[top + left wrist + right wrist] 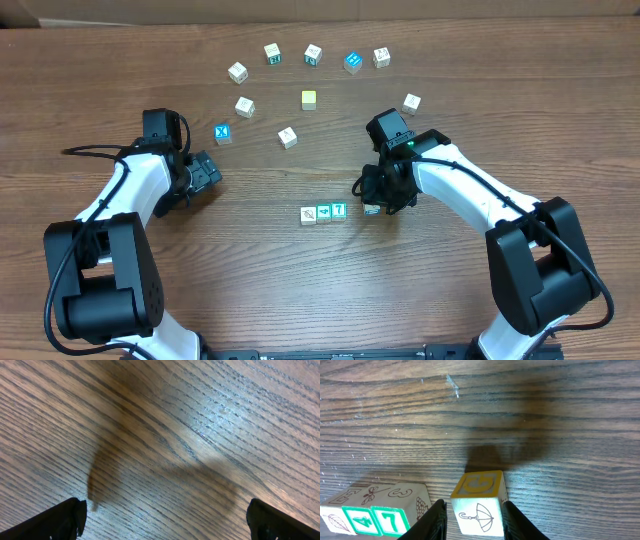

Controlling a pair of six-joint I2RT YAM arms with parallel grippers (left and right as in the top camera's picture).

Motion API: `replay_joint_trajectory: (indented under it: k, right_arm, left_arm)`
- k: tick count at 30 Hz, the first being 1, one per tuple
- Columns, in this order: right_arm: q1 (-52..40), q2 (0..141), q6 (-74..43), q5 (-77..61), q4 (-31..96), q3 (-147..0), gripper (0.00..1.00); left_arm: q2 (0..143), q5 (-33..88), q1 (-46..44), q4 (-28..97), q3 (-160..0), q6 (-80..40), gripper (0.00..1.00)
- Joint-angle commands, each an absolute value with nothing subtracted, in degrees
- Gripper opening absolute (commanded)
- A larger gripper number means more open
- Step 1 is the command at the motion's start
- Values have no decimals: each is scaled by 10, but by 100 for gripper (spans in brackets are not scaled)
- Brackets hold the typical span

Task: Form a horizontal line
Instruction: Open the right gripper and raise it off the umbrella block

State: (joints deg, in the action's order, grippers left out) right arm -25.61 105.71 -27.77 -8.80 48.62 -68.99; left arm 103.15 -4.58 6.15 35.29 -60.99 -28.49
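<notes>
This looks like a robotics lab setup. Two white-and-black robot arms, the left arm (130, 190) and the right arm (470, 185), stand at one edge of a wood-grain table (520, 80). A black cable (90, 150) trails off, and small letter cubes (312, 54) lie scattered about.

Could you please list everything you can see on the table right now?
row cubes: three, one white, two green-framed (4, 7), front centre, touching.
held cube: one, white with yellow side, just right of the row, apart from it.
pale cubes: seven, scattered in a far arc.
blue cubes: two, one far, one marked X left of centre.
yellow cube: one, plain, far centre.
table: one, brown wood.
left gripper: open, empty, left side.
right gripper: shut on held cube.
</notes>
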Motion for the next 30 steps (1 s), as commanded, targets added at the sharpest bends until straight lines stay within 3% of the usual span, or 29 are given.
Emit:
replay_joint_trajectory:
  k: [1, 30]
  right_arm:
    - [-259, 1060, -283, -98, 482, -691, 33]
    - [-255, 1060, -318, -94, 466, -691, 34]
  left_arm:
    - [1038, -49, 63, 353, -608, -283, 100]
    - [1038, -49, 63, 353, -608, -283, 100]
